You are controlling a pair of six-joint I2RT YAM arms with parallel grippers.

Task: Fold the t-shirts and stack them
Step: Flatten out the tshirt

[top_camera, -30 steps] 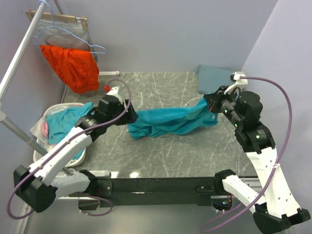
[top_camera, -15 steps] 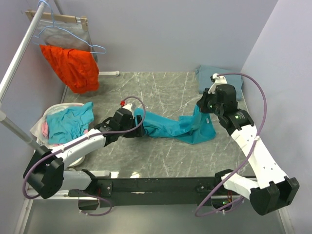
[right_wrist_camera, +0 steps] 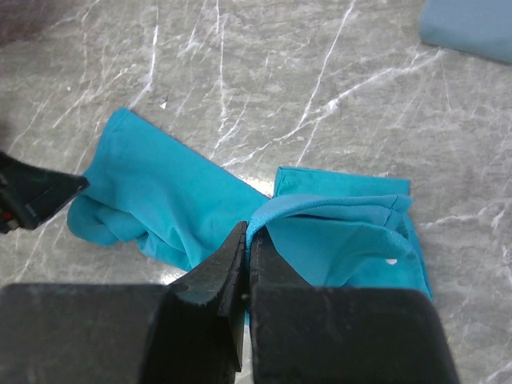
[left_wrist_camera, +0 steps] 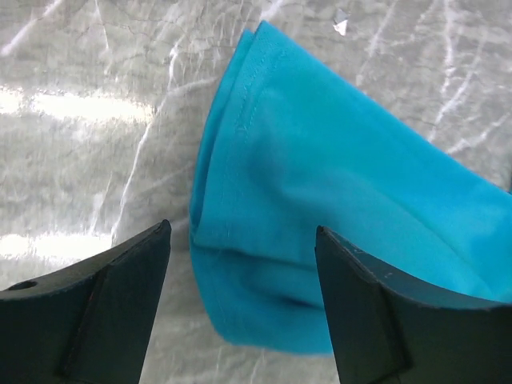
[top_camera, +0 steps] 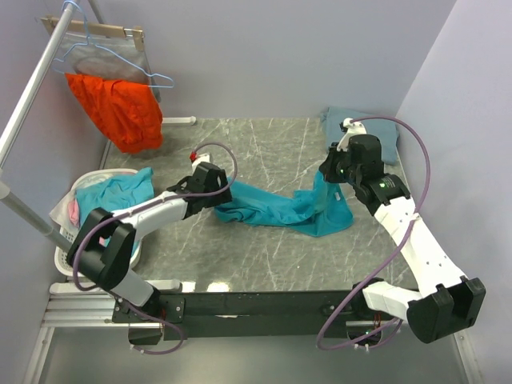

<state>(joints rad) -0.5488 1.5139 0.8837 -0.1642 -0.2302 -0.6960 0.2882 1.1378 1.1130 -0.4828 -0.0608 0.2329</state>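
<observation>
1. The basket stands at the near left with a teal cloth spilling over its rim. The left arm reaches out just beside it, so a wide sweep of that arm may catch the cloth and pull it out.
2. The left gripper has its fingers apart and grips nothing. They straddle the left end of the teal shirt, which lies on the table beneath them. That end is doubled over, so if the fingers close they may take only the top layer, or miss the hem.
3. The teal shirt lies as a rumpled band across the middle of the table, between the two grippers. Folded from this state, it would likely end up creased and lopsided, and a stack on it would sit badly.
4. The right gripper has its fingers together, clamped on a raised fold at the shirt's right end. The bite looks thin and may slip. With only this end held, a pull would probably drag the whole shirt rather than spread it.
5. The grey-blue shirt lies in the far right corner, behind the right arm. That arm or its cable may brush it and shift it.
6. The orange garment hangs at the far left, well apart, and looks no threat.
</observation>
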